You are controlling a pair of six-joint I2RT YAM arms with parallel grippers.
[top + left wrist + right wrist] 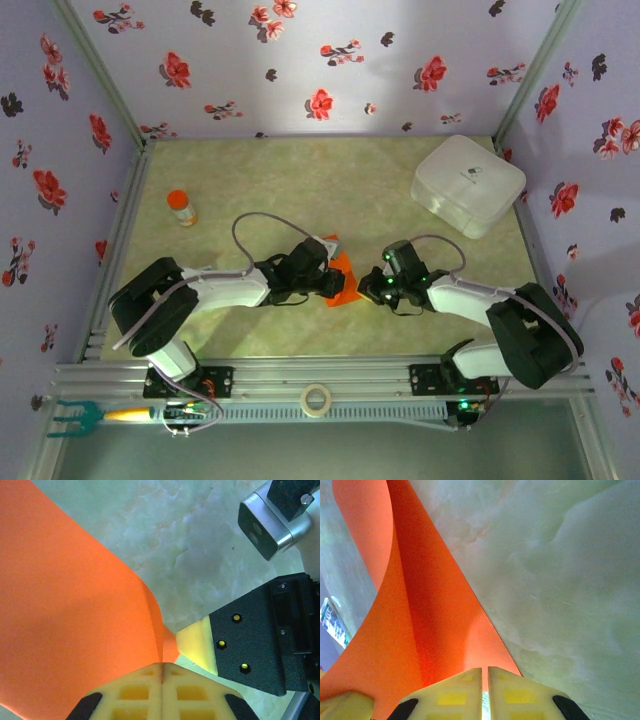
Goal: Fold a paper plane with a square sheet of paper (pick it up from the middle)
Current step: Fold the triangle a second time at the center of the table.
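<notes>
The square sheet of paper (344, 282) is bright orange-red and creased, and it is lifted off the table between my two grippers. My left gripper (326, 277) is shut on its edge; in the left wrist view the pads (145, 692) meet on the sheet (75, 615) with no gap. My right gripper (373, 288) comes in from the right at the paper's pointed corner. In the right wrist view its jaws (485, 672) stand a narrow slit apart, with the orange sheet (425, 625) running up and away from the tips. One right fingertip (200, 642) touches the corner.
A white case (468, 185) sits at the back right. An orange-capped bottle (181, 208) stands at the left. The silver camera on my left gripper is behind the paper. A tape roll (317, 400) rests on the front rail. Flowered walls close in three sides.
</notes>
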